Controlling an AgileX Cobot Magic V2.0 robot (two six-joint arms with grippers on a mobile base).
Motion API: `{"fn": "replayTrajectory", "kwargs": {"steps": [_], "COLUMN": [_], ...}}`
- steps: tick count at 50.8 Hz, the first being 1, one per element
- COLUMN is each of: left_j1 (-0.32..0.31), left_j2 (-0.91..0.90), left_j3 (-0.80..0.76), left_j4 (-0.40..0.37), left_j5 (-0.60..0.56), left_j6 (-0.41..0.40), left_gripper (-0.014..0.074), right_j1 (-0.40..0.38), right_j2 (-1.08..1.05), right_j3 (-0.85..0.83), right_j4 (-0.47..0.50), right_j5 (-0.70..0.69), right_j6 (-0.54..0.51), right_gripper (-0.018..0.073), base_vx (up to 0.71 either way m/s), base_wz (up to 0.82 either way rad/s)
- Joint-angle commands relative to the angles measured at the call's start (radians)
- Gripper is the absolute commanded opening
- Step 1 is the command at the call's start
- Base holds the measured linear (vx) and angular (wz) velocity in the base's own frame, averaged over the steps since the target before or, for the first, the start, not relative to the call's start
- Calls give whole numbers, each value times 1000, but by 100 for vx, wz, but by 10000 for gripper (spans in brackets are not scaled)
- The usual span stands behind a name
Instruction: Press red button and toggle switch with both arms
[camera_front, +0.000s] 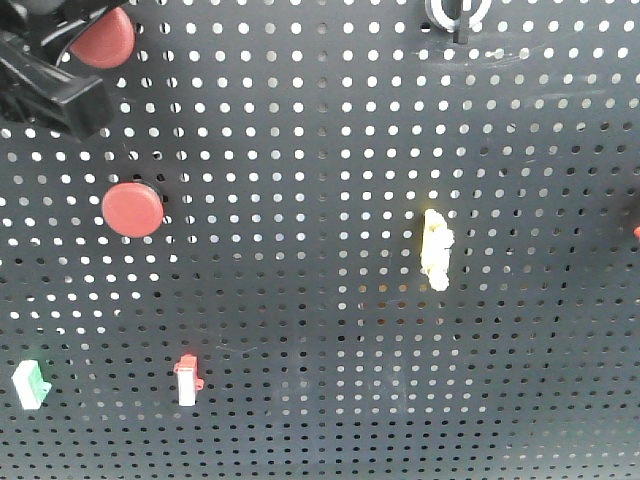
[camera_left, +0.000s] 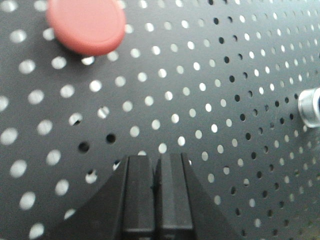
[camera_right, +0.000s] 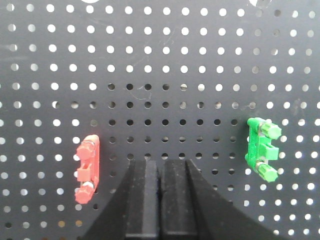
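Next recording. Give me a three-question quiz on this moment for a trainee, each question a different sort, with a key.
1. Count: how many round red buttons show on the pegboard in the front view?
2. Multiple choice: in the right wrist view, where is the green plastic fitting relative to the jaws? A) image left B) image right C) between them
3. True or false: in the left wrist view, the jaws are clamped on the red button.
Key: 1) Two; the upper one is partly hidden. 2) B. 3) False: the jaws are shut on nothing, and the button sits apart from them, higher in the image.
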Motion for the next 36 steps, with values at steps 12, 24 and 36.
{"fn": "replayTrajectory", "kwargs": {"steps": [12, 24, 36], "left_j1": [-3, -3, -3], "left_j2": [-55, -40, -47], "left_j3": [58, 57, 56], "left_j4": [-68, -67, -56], "left_j5": [54, 43, 3], "left_j6": [-14, -13, -9], "left_gripper": [1, 1, 1], "right_j1": [-7, -7, -7], "right_j2": [11, 11, 11], "right_j3": [-33, -33, -33], "right_j4": [-4, -4, -4], "right_j5": [-82, -82, -87], "right_j6": [-6, -6, -6], "right_gripper": [0, 0, 0], "base_vx": [0, 0, 0], "base_wz": [0, 0, 0]}}
